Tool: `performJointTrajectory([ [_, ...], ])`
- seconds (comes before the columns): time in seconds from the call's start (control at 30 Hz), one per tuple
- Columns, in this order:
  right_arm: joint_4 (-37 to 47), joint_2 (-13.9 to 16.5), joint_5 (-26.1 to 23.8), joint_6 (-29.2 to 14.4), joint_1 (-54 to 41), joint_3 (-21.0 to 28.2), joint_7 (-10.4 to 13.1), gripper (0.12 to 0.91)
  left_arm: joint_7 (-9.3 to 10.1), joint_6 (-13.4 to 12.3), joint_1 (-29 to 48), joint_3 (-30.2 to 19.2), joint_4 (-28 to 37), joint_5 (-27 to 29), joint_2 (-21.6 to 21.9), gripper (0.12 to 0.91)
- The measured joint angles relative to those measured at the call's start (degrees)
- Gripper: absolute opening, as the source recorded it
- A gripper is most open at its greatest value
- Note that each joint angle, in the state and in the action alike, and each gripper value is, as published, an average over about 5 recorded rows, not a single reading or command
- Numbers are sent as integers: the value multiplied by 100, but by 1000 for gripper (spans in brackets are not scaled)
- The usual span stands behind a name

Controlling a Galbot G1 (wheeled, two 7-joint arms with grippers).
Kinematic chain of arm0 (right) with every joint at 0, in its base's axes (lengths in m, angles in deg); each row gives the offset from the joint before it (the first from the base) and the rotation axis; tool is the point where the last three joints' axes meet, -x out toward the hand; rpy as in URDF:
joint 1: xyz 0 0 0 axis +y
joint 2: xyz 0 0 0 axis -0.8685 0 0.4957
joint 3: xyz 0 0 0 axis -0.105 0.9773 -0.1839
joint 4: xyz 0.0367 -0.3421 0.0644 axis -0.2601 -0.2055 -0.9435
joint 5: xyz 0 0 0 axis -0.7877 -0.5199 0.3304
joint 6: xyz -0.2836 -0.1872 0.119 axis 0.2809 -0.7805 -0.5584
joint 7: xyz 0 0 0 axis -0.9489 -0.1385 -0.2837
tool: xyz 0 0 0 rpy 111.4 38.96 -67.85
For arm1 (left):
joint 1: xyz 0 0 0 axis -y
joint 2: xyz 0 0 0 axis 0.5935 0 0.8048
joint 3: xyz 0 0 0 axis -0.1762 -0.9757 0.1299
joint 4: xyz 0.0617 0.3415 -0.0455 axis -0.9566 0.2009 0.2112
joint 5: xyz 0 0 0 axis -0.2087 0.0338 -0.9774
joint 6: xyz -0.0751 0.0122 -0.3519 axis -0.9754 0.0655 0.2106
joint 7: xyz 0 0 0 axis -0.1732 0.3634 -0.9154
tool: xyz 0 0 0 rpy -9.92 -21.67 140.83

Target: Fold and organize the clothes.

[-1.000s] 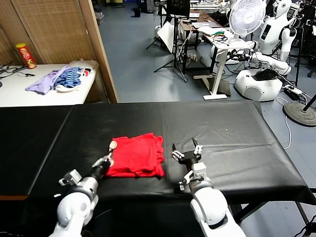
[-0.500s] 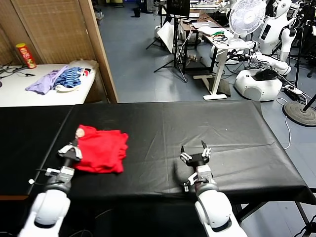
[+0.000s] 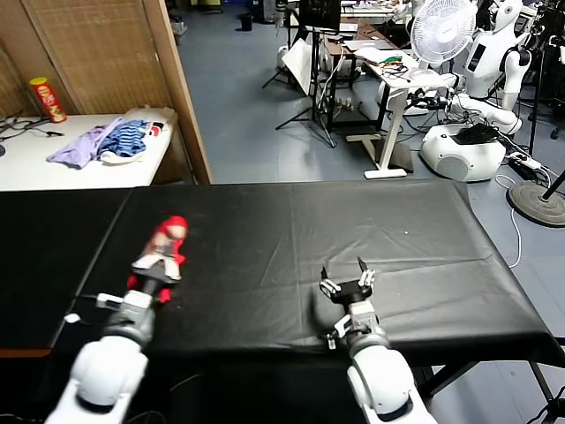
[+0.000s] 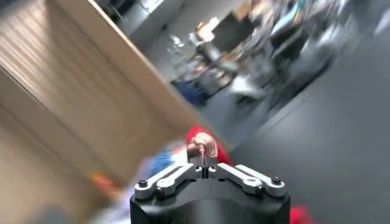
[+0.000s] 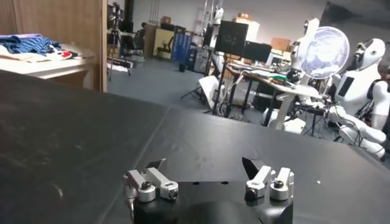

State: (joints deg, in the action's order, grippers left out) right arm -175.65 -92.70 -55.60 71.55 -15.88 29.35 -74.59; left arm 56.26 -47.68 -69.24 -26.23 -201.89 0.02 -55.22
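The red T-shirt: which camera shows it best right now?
The head view. There the red T-shirt hangs bunched from the shut left gripper above the black table. The left wrist view catches only a blurred red patch past the fingertips. The right wrist view shows none of it.

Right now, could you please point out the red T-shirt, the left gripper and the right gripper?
red T-shirt (image 3: 168, 231), head view, on the bunched cloth above the fingers.
left gripper (image 3: 157, 262), head view, at its shut fingertips clamping the cloth.
right gripper (image 3: 346, 278), head view, midway between its open fingertips.
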Motion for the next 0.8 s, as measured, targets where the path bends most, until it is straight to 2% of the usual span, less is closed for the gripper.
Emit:
performJointTrajectory([
  [0.07, -27, 42, 98, -40, 44, -34, -62, 798, 30, -31, 138, -296, 81, -471, -263, 136],
  [0.13, -58, 86, 243, -59, 89, -65, -129, 798, 57, -107, 297, -562, 234, -669, -550, 136],
  [0.23, -108, 158, 505, -50, 145, -91, -245, 798, 27, -260, 489, -891, 535, -666, -956, 141],
  [0.3, -134, 204, 697, -9, 159, -84, -309, 798, -87, -363, 561, -1070, 712, -571, -1148, 182],
  [0.4, -167, 269, 982, 116, 139, -44, -382, 798, -364, -587, 623, -1287, 867, -505, -1288, 323],
  [0.57, -121, 313, 1608, 416, 2, 83, -381, 798, -839, -1174, 617, -1423, 865, -846, -1293, 608],
  [0.67, 15, 251, 2114, 555, -183, 228, -321, 798, -898, -1410, 574, -1374, 748, -1055, -1221, 741],
  [0.8, 372, 80, 2613, 617, -539, 462, -205, 798, -822, -1549, 477, -1225, 553, -1136, -1089, 794],
])
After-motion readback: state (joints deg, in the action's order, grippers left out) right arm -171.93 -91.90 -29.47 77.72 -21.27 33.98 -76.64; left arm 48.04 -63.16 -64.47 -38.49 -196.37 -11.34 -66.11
